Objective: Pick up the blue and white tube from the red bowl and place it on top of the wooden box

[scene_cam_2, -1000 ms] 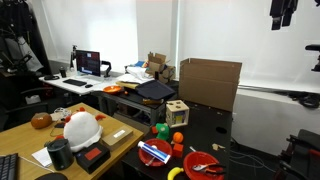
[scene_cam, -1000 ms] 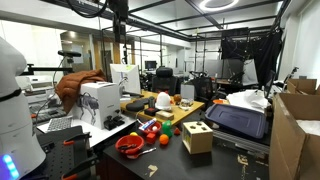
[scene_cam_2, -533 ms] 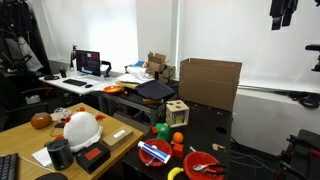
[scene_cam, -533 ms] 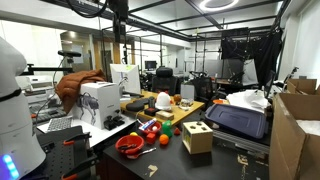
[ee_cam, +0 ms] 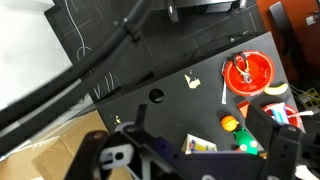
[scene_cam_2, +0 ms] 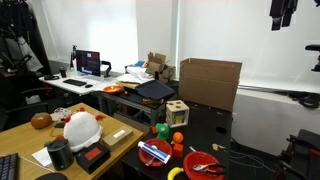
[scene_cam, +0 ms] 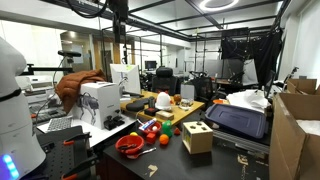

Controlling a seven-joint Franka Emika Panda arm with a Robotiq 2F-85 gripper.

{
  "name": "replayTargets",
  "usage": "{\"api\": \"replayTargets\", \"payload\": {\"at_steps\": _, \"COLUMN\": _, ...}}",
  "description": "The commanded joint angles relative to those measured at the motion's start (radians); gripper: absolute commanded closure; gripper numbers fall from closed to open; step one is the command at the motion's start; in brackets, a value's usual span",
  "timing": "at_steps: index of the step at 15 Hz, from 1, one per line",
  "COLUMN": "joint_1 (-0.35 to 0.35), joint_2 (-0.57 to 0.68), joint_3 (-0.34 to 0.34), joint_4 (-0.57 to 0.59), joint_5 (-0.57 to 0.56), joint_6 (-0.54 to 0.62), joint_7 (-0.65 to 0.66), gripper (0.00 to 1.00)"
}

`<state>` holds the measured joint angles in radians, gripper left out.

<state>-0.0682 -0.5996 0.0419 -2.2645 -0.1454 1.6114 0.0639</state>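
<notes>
In an exterior view the red bowl (scene_cam_2: 155, 153) sits near the front of the dark table with the blue and white tube (scene_cam_2: 151, 150) lying in it. The wooden box (scene_cam_2: 177, 113), a pale cube with shaped holes, stands farther back and also shows from the opposite side (scene_cam: 197, 136). My gripper (scene_cam_2: 281, 14) hangs high above the table, far from both. In the wrist view my gripper (ee_cam: 205, 150) is open and empty, and the wooden box (ee_cam: 200, 146) lies far below between its fingers. There the tube's bowl is mostly hidden behind the right finger.
A second red bowl (ee_cam: 248, 73) holds utensils. An orange ball (ee_cam: 230, 123) and a green toy (ee_cam: 247, 143) lie near the box. A large cardboard box (scene_cam_2: 210, 83) stands behind, a black case (scene_cam: 236, 121) beside it. Cluttered desks surround the table.
</notes>
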Motion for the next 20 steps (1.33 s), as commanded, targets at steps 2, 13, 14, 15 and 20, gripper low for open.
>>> {"api": "replayTargets", "payload": {"at_steps": 2, "joint_1": 0.027, "joint_2": 0.062, "joint_3": 0.001, "joint_4": 0.016, "joint_5": 0.018, "joint_6": 0.029, "joint_7": 0.029, "gripper": 0.0}}
{"api": "replayTargets", "payload": {"at_steps": 13, "joint_1": 0.118, "joint_2": 0.46, "joint_3": 0.055, "joint_4": 0.129, "joint_5": 0.164, "joint_6": 0.319, "joint_7": 0.087, "gripper": 0.0}}
{"api": "replayTargets", "payload": {"at_steps": 14, "joint_1": 0.123, "joint_2": 0.521, "joint_3": 0.062, "joint_4": 0.151, "joint_5": 0.166, "joint_6": 0.354, "joint_7": 0.101, "gripper": 0.0}}
{"api": "replayTargets", "payload": {"at_steps": 15, "joint_1": 0.127, "joint_2": 0.569, "joint_3": 0.062, "joint_4": 0.173, "joint_5": 0.168, "joint_6": 0.377, "joint_7": 0.105, "gripper": 0.0}}
{"api": "replayTargets", "payload": {"at_steps": 20, "joint_1": 0.165, "joint_2": 0.797, "joint_3": 0.068, "joint_4": 0.303, "joint_5": 0.212, "joint_6": 0.435, "joint_7": 0.122, "gripper": 0.0}}
